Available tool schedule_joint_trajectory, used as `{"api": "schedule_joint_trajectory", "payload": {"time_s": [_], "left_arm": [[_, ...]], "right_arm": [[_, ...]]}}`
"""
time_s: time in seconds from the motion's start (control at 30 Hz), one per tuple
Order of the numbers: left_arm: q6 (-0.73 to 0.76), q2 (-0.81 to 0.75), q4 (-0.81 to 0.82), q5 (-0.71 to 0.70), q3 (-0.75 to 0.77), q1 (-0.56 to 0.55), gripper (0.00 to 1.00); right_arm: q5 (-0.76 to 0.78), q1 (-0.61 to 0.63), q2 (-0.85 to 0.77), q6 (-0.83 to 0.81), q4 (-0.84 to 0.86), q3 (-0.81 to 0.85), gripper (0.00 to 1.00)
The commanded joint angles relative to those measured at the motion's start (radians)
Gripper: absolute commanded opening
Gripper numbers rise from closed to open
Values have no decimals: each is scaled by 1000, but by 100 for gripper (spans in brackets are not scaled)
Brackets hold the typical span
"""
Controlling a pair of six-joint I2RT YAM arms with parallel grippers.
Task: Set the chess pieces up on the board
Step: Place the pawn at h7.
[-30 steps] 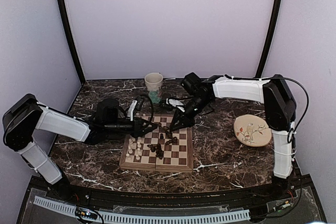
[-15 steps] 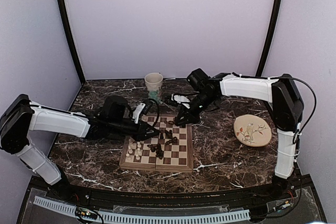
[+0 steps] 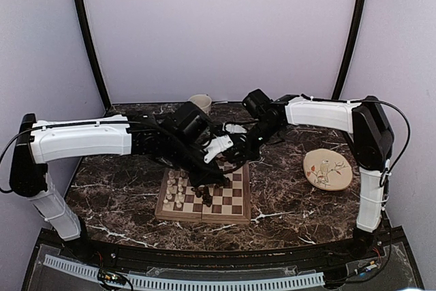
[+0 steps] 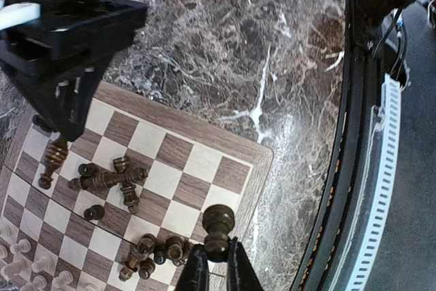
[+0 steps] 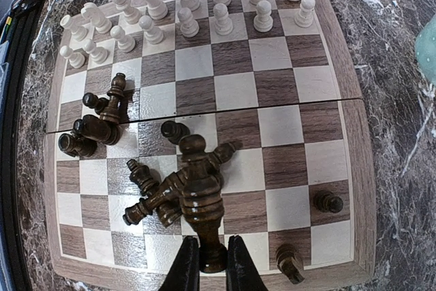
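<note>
Left jaws are closed on a dark piece (image 4: 218, 231), held above the board (image 4: 204, 161) near its edge. Right jaws are closed on one end of a taller dark piece (image 5: 199, 199), held near the edge of the board. White pieces (image 5: 187, 22) stand in two rows along one side. Most dark pieces (image 5: 153, 199) lie toppled in heaps about the centre seam, with two apart near a corner. Risk one: both arms work over the same part of the board and stand close together in the top view, so a careless move could bring them into contact and jar either grip. Risk two: a heap lies close below the right jaws' piece, and a descent there would likely strike it, scatter it, or send a piece rolling onto the surface (image 3: 293, 202). Risk three: each held piece is pinched on a narrow turned part and could twist or slip, then land tilted and fall. Containers: a cup (image 3: 199, 102) stands beyond the board, largely hidden behind the left arm, contents not visible. A plate (image 3: 315, 165) sits well to the right of the board and bears only its painted bird.
</note>
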Motion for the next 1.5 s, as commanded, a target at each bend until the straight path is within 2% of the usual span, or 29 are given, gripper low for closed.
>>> {"api": "schedule_joint_trajectory", "payload": {"time_s": [0.0, 0.17, 0.43, 1.1, 1.47], "left_arm": [[112, 107, -295, -155, 130, -77, 0], [154, 228, -345, -227, 219, -145, 0], [165, 379, -389, -271, 320, -160, 0], [176, 457, -395, -242, 354, -164, 6], [172, 480, -392, -249, 359, -165, 14]], "right_arm": [[-9, 2, 10, 17, -1, 16, 3], [-22, 2, 10, 23, 6, 6, 3], [-23, 4, 6, 23, 10, -3, 3], [-25, 7, 17, 16, 8, -8, 4], [-24, 7, 17, 11, 7, -12, 4]]}}
